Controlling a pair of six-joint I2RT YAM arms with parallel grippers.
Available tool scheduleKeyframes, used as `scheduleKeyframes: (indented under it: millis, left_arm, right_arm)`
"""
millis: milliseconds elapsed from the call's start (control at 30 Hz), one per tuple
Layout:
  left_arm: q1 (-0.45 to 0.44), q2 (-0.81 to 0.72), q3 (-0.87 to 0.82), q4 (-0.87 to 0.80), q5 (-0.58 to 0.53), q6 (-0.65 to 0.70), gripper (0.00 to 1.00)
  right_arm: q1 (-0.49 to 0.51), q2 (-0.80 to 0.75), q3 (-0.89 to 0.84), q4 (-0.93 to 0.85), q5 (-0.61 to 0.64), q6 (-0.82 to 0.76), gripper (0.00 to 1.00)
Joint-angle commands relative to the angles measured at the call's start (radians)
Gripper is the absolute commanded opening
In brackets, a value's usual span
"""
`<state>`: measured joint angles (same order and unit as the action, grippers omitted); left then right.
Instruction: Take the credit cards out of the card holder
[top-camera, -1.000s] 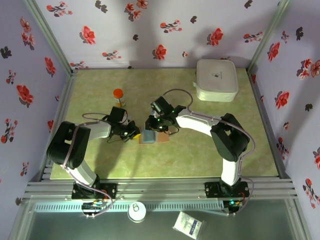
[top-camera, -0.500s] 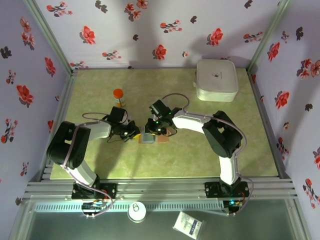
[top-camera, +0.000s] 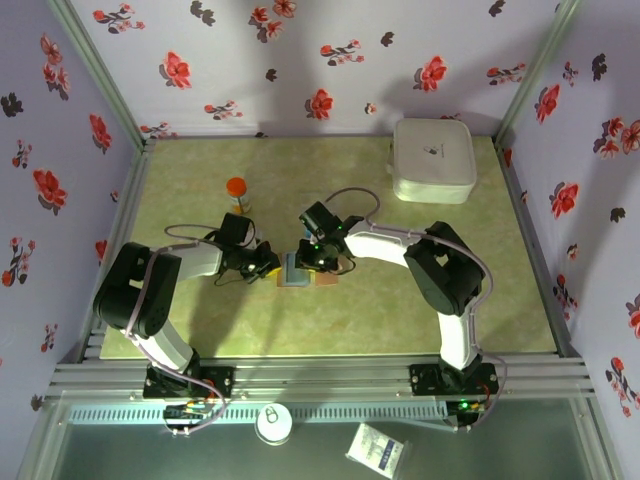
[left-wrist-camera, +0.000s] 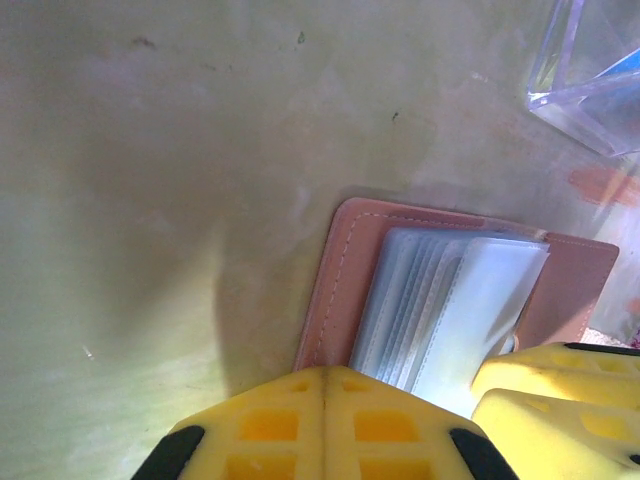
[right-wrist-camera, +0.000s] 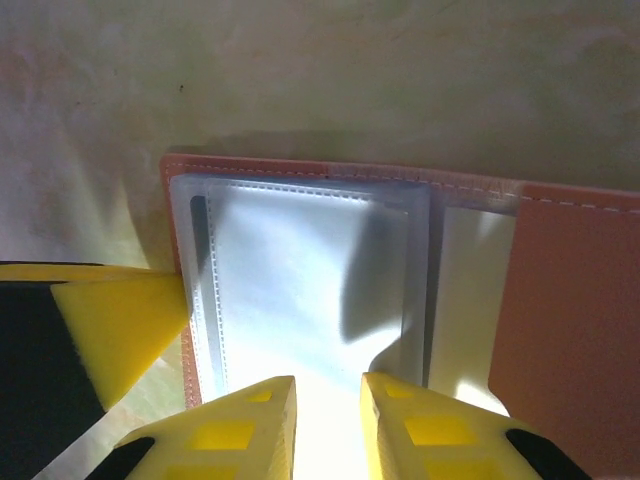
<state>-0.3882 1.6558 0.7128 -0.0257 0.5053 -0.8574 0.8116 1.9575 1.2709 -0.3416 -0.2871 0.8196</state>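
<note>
Okay, on the pale green table (top-camera: 480, 280), a white rounded case (top-camera: 433, 160) sits at the far right, its lid mark too small to read. The tan-brown leather card holder (top-camera: 298, 272) lies open mid-table, with clear plastic sleeves (right-wrist-camera: 300, 270) fanned inside. My left gripper (left-wrist-camera: 322, 385) is closed at its edge. My right gripper (right-wrist-camera: 328, 395) is narrowly parted over the sleeves; I can't tell if it's pinching one.

We show the green bench (top-camera: 400, 300) carrying a white case (top-camera: 433, 160) upper right, an orange-capped bottle (top-camera: 236, 191) centre-left, the open card holder (top-camera: 295, 275) centre.

Leather card holder (right-wrist-camera: 570, 300), glossy plastic sleeves (right-wrist-camera: 300, 270)
</note>
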Motion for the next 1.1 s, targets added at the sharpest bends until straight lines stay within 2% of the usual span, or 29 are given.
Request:
scheduleKeyframes:
  millis: [0, 467, 700, 867, 1067]
  left_arm:
    - [-0.005, 0.018, -0.018, -0.031, -0.057, 0.022, 0.00]
    - [-0.003, -0.062, 0.004, -0.026, -0.081, 0.013, 0.00]
    - [-0.007, -0.124, 0.030, -0.027, -0.045, -0.022, 0.00]
    - [-0.019, -0.131, 0.060, -0.031, -0.017, -0.043, 0.08]
    - [-0.053, -0.096, 0.080, -0.006, 0.008, -0.072, 0.18]
  right_arm:
    - [-0.008, -0.032, -0.035, -0.023, 0.042, -0.001, 0.25]
    - [-0.035, -0.070, -0.103, 0.046, 0.020, 0.003, 0.23]
    - [-0.043, -0.059, -0.115, 0.074, 0.002, 0.008, 0.21]
    - [-0.050, -0.061, -0.142, 0.109, -0.006, 0.022, 0.16]
    - [-0.052, -0.063, -0.154, 0.125, -0.016, 0.025, 0.15]
